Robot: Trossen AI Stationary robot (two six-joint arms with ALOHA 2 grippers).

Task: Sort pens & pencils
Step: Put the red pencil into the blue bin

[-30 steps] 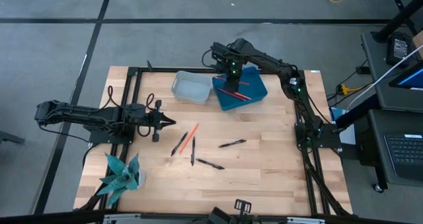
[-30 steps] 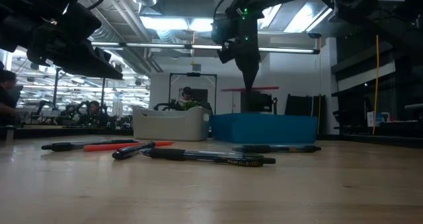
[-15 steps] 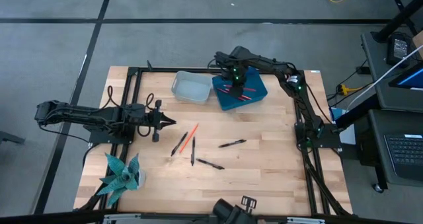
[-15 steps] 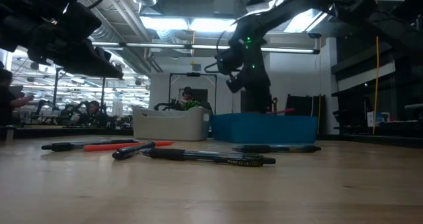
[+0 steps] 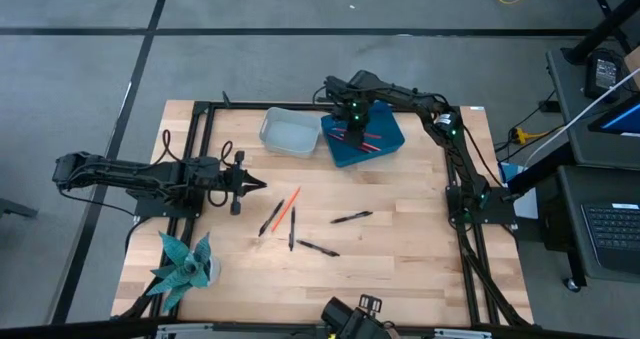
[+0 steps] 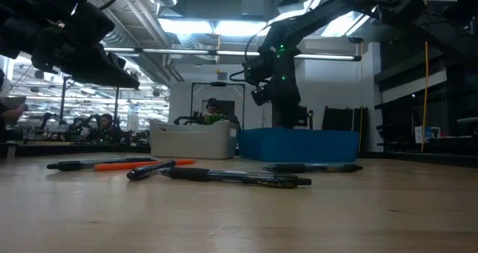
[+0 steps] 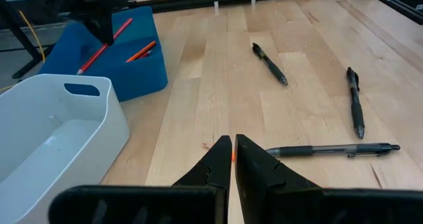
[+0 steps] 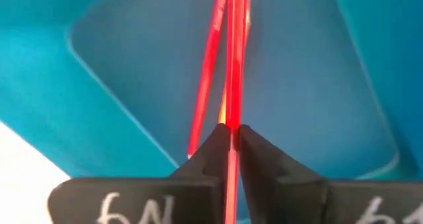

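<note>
Wooden table (image 5: 400, 229) carries everything you need to watch, so scan it from the left: your left hand (image 5: 258, 186) waits there with its fingers pressed together on nothing, well above the boards. Next comes one stray pencil (image 5: 288, 205), orange-red, lying slantwise among the four dark pens (image 5: 352, 217) scattered near the table's middle. Beyond them sits a white bin (image 5: 287, 134), with nothing in it that shows, and touching its side a blue bin (image 5: 384, 151) that already holds red pencils. Your right hand (image 5: 352, 131) is down inside that blue bin, fingers (image 8: 215, 148) nearly pressed together on a thin red pencil (image 8: 236, 59) beside another one lying on the bin floor. These sticks look light, stiff and smooth, so you can expect them to roll or pivot; take each near its middle, pinching across the shaft. One pen in the low view bears small printing along its barrel, too small for you to read.
</note>
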